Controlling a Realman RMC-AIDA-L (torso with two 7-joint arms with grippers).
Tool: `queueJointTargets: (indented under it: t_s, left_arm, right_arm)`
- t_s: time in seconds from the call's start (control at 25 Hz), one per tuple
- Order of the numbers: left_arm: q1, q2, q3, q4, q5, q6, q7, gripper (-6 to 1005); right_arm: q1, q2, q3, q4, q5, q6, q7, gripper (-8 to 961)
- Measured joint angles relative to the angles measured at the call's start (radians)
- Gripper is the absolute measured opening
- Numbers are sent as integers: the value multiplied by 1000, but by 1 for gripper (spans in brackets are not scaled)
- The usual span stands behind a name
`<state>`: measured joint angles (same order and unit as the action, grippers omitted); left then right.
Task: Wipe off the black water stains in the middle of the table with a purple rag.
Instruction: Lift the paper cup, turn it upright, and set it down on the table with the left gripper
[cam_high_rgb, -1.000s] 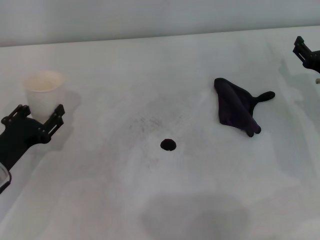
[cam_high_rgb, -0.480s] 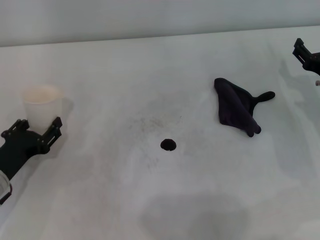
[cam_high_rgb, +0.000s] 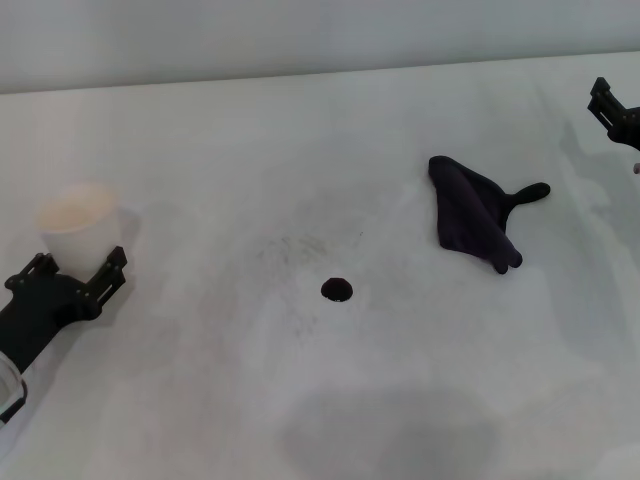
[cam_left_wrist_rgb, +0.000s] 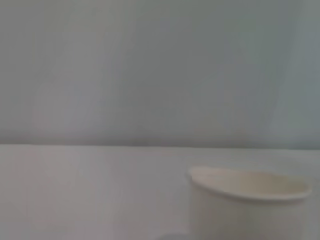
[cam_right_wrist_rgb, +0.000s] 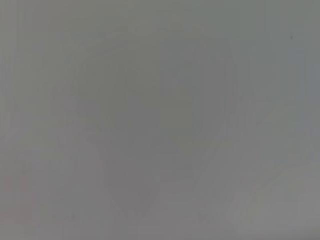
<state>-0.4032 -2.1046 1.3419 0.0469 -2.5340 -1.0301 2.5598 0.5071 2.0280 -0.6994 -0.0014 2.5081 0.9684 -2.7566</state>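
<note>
Now, my left gripper (cam_high_rgb: 75, 272): jaws spread, gripping the white paper cup (cam_high_rgb: 78, 220).
My right gripper (cam_high_rgb: 615, 110): far right edge; grip unreadable.
Dark purple soft rag (cam_high_rgb: 472, 213): lying crumpled, right of centre.
Small glossy black blot (cam_high_rgb: 336, 290): mid-table (cam_high_rgb: 300, 400), apart from the rag.

A small round glossy black water stain (cam_high_rgb: 336, 290) is sitting near the middle of the white matte table (cam_high_rgb: 300, 130), which is showing faint grey smudges just beyond the blot. The purple rag (cam_high_rgb: 472, 213), very dark and crumpled, is lying well apart to the stain's right, its thin tail-like corner pointing rightward.
</note>
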Motion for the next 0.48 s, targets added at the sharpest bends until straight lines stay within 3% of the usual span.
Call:
queueJointTargets:
  t_s: [0.48]
  left_arm:
    - [13, 0, 0, -2, 1, -8, -4, 740]
  right_arm:
    - [1, 0, -2, 12, 0, 15, 0, 857]
